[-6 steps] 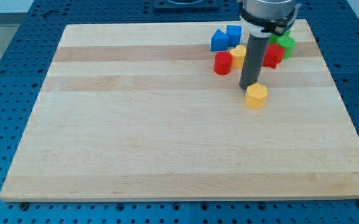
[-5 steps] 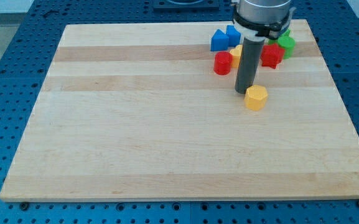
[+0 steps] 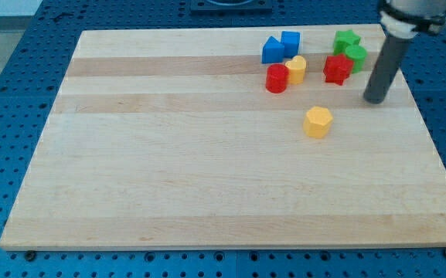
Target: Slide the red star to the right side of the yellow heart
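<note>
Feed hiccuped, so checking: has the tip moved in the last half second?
Yes. My tip has swung toward the view's right, from just left of the yellow hexagon to right of the red star.

My tip (image 3: pixel 376 100) right of red star (image 3: pixel 336 68).

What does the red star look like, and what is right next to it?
The red star is a small, chunky block of plain glossy red that looks like plastic, lying flat on the wooden board near the view's top right. A green block sits close at its upper right, seemingly touching it. The yellow heart lies to its left with a gap between. My tip is to the star's lower right, not touching it.
</note>
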